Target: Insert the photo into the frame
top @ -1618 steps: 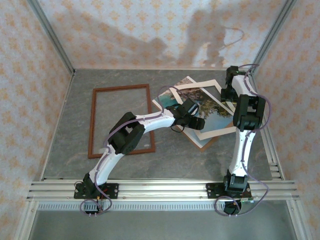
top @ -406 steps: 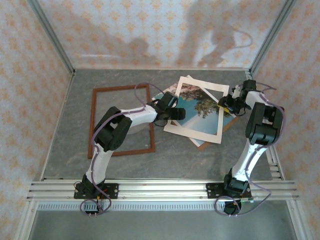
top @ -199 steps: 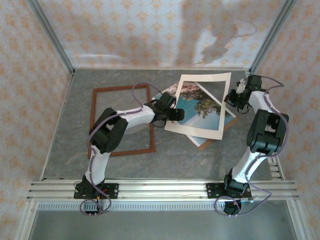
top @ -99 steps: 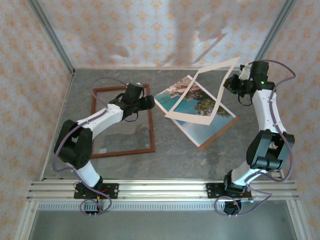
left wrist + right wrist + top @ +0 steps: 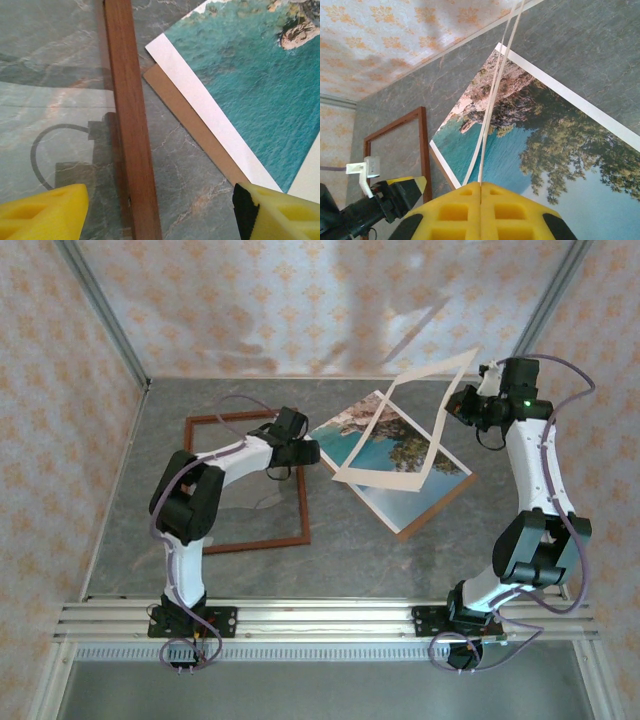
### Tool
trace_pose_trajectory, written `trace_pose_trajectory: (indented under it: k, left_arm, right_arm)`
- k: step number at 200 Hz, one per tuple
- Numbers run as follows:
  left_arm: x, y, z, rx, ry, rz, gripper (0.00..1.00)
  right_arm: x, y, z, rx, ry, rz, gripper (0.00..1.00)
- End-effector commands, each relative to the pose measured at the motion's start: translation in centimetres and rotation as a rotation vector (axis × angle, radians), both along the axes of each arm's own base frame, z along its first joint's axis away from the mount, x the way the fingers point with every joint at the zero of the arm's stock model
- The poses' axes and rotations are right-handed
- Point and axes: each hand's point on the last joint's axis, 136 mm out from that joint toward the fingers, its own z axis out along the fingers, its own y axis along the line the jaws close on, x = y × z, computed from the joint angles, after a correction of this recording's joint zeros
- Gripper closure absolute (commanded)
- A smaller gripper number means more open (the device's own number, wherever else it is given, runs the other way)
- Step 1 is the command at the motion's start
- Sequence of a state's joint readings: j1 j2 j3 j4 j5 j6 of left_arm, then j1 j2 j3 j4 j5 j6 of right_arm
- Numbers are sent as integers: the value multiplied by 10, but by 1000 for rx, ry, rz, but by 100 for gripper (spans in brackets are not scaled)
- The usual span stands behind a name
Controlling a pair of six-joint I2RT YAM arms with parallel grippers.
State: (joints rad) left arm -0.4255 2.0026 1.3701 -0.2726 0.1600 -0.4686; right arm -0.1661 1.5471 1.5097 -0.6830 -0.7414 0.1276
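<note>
Well, from where the right gripper (image 5: 481,186) looks, its yellow fingers are pressed flat together on a cream mat (image 5: 380,479). That mat shows there only edge-on, as two thin pale lines. From above I can see it held up off the table (image 5: 360,560), tilted, with the open window in its middle.

Through and around that window lies the photo (image 5: 345,432): turquoise sea, pale rocks, a dark pine and a white border. It rests flat and turned at an angle on a brown board (image 5: 195,132), whose edge peeks out along two sides.

The left gripper (image 5: 159,212) hangs with its fingers spread wide, one on each side of the frame (image 5: 255,544) at its right rail. Its wrist view cuts off both the photo and the rail.

From above, the left arm hides the frame's upper right corner. The reddish-brown moulding lies flat, left of the photo, the board's corner just beside it. Inside it I make out gray marbled surface with shadows; whether glass sits there I cannot tell.
</note>
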Motion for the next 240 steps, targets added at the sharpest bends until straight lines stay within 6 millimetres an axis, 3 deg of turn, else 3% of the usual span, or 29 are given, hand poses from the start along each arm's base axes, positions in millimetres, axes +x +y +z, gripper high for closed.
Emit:
trace_pose_trajectory:
  k: [1, 68, 143, 199, 240]
  left_arm:
    - [5, -10, -2, -18, 11, -36, 25]
    - [8, -23, -16, -54, 43, -63, 34]
    - [-1, -41, -17, -95, 50, -108, 37]
    - [-23, -65, -4, -136, 38, -162, 37]
    - [-25, -53, 14, -116, 5, -144, 37]
  right_arm:
    - [-4, 3, 19, -1, -39, 10, 100]
    - [-4, 3, 16, -6, -29, 14, 100]
    - [-3, 2, 12, -1, -19, 10, 100]
    - [-10, 5, 44, -2, -78, 5, 100]
    - [-18, 20, 79, -1, -147, 31, 100]
